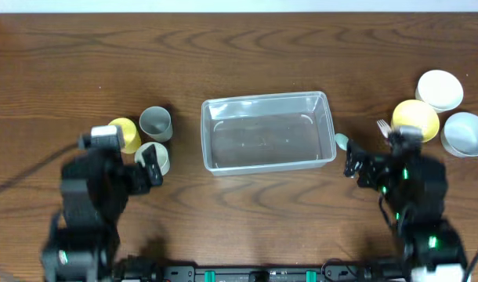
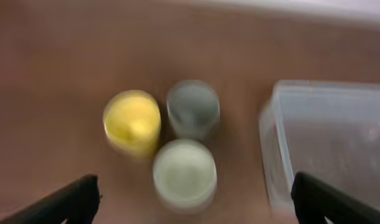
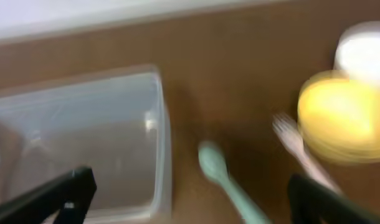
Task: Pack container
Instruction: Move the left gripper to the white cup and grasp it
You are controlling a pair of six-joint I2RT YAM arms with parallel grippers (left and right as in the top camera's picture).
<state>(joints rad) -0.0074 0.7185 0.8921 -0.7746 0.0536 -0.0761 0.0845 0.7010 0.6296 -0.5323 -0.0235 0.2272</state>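
The clear rectangular container (image 1: 267, 131) sits empty at the table's middle; it also shows in the left wrist view (image 2: 327, 140) and the right wrist view (image 3: 84, 130). My left gripper (image 1: 151, 166) is open over three cups: yellow (image 1: 126, 133), grey (image 1: 155, 122) and pale green (image 1: 157, 155). In the left wrist view the pale green cup (image 2: 184, 173) lies between the open fingers (image 2: 193, 202). My right gripper (image 1: 355, 163) is open and empty beside a mint spoon (image 1: 342, 142), which shows in the right wrist view (image 3: 224, 177) between the fingers (image 3: 190, 199).
At the right stand a yellow bowl (image 1: 416, 119), a white bowl (image 1: 439, 89) and a pale blue bowl (image 1: 465, 134). A pale fork (image 1: 383, 126) lies by the yellow bowl. The wrist views are blurred.
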